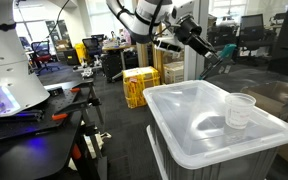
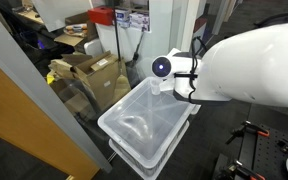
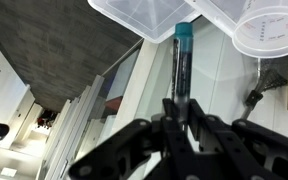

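In the wrist view my gripper [image 3: 181, 108] is shut on a slim dark marker [image 3: 182, 62] with a teal cap that sticks out past the fingertips. The cap end points toward a clear plastic cup [image 3: 274, 28] and the edge of a translucent white bin [image 3: 144, 14]. In an exterior view the gripper [image 1: 206, 45] hangs above and behind the bin [image 1: 184, 135], the marker's teal tip [image 1: 225, 52] angled down. The cup [image 1: 240, 110] stands upright on the bin's top, near its right side. In an exterior view the arm's white body [image 2: 249, 65] hides the gripper.
A yellow crate [image 1: 140, 85] and cardboard boxes [image 1: 172, 72] stand on the floor behind the bin. A black bench with tools [image 1: 39, 115] is at the left. Glass panels and more boxes [image 2: 89, 70] flank the bin [image 2: 144, 125].
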Motion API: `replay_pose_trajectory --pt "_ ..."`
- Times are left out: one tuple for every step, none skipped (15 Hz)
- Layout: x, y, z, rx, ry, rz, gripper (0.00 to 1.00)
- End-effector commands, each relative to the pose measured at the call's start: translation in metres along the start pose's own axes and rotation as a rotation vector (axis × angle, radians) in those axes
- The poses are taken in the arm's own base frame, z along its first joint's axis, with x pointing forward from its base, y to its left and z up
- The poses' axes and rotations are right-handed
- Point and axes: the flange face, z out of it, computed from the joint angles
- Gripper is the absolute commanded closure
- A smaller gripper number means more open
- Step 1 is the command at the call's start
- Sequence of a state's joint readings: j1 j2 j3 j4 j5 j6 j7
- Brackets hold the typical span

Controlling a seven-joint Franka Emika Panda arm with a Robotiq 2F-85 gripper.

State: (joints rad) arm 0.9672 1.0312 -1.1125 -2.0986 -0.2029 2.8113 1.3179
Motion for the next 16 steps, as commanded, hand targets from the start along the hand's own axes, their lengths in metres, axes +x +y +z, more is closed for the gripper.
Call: replay_pose_trajectory --pt "0.015 -0.003 0.013 0.032 0.074 -0.029 0.95" --pt "0.017 -0.005 0.017 0.043 0.093 -0.034 0.95" --pt "0.019 -0.006 0.02 0.052 0.106 -0.039 0.95" --pt "0.021 -0.008 0.024 0.063 0.123 -0.047 0.95" --pt "0.023 -0.01 0.028 0.076 0.14 -0.057 0.95" --pt "0.024 -0.012 0.032 0.09 0.156 -0.067 0.95" --pt "0.025 -0.015 0.035 0.101 0.168 -0.075 0.95" --pt "0.026 -0.017 0.038 0.114 0.184 -0.082 0.95" --pt "0.026 -0.021 0.042 0.124 0.197 -0.084 0.95" --pt "0.026 -0.025 0.044 0.131 0.209 -0.084 0.95" --pt "0.026 -0.028 0.047 0.138 0.22 -0.083 0.95" --pt "0.025 -0.031 0.05 0.143 0.23 -0.081 0.95" --pt "0.024 -0.035 0.052 0.15 0.237 -0.081 0.95" --pt "0.023 -0.039 0.053 0.153 0.247 -0.083 0.95" --pt "0.022 -0.043 0.054 0.157 0.254 -0.081 0.95" --pt "0.02 -0.047 0.056 0.164 0.261 -0.08 0.95"
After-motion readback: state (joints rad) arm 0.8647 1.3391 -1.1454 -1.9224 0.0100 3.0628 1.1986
